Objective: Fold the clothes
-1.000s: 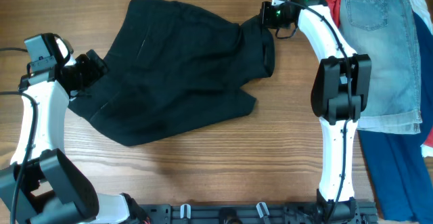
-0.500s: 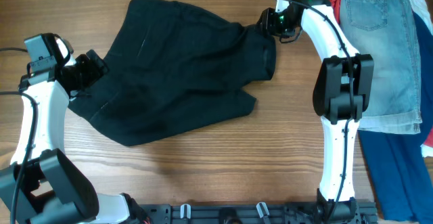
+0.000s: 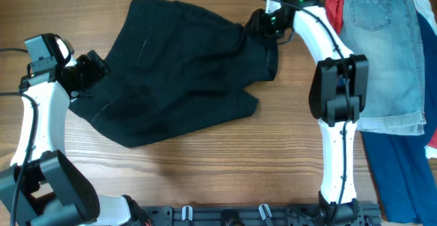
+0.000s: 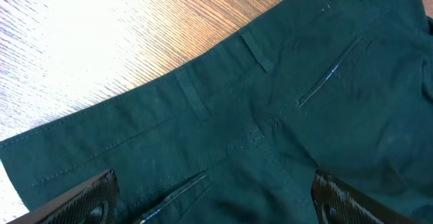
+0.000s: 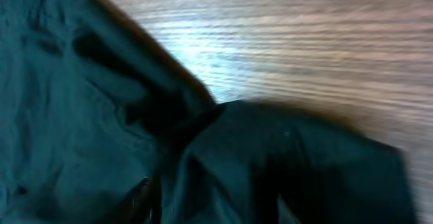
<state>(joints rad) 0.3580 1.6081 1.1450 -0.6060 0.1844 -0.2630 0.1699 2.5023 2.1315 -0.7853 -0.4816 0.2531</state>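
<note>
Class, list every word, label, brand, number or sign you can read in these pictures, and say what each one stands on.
None can be read in any view.
Black garment: only seams, belt loops and a pocket slit show in the left wrist view; no label or print.
Denim shorts: no tag or brand shows from overhead.
Right wrist view: blurred, nothing legible.

The wooden bench (image 3: 225, 164) carries a black garment (image 3: 184, 76), rumpled, spread from the centre toward 10 o'clock; light-blue denim shorts (image 3: 382, 48) lie at 2 to 3 o'clock; a red piece (image 3: 334, 4) shows at 1 o'clock; a dark-blue piece (image 3: 403, 178) lies at 4 o'clock.
</note>
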